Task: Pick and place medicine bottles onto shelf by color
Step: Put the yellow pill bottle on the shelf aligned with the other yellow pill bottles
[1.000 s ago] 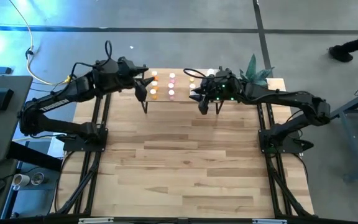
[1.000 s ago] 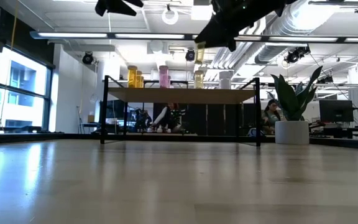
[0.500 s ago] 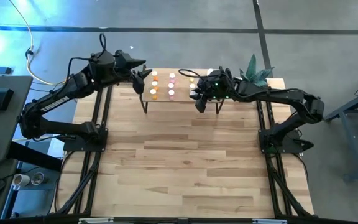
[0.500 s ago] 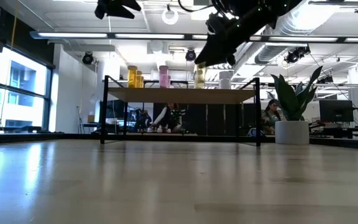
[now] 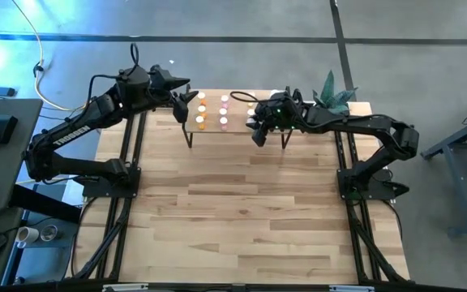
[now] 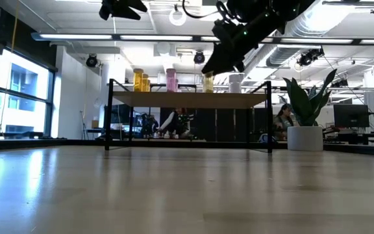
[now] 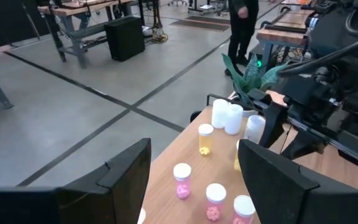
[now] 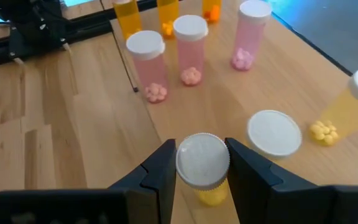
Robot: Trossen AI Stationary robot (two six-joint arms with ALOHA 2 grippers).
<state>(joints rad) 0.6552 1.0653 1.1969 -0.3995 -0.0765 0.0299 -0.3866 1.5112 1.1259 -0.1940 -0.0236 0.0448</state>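
The right gripper (image 8: 196, 163) has come down a little over the low light-wood shelf on black legs (image 5: 237, 130), upper centre of the high view; its fingers pinch a small yellow pill bottle with a white cap (image 8: 202, 160), now beside the other yellow bottles, so release looks close; the left gripper (image 5: 186, 104), spread wide and empty, has hardly moved at the shelf's left end.
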